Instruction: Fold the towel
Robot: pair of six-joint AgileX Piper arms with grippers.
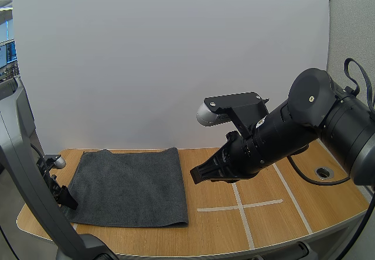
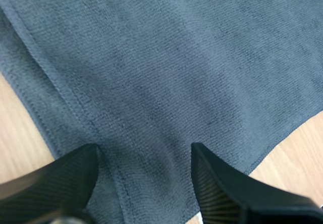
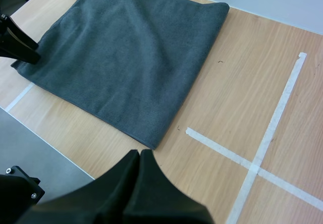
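A dark grey towel (image 1: 129,187) lies folded flat on the left half of the wooden table (image 1: 222,231). My left gripper (image 1: 64,198) sits low at the towel's left edge. In the left wrist view its fingers (image 2: 55,183) stand open just above the towel (image 2: 166,67), straddling a hemmed edge where two layers overlap. My right gripper (image 1: 194,176) hovers above the table just right of the towel's right edge, pointing left. Seen from the right wrist, its fingers lie together as one shut wedge (image 3: 139,166), holding nothing, near the towel's (image 3: 126,57) front corner.
A white tape cross (image 1: 243,204) marks the table right of the towel, also seen as tape cross (image 3: 257,166). A round cable hole (image 1: 323,172) sits at the far right. The table's front edge (image 1: 176,251) runs close below the towel.
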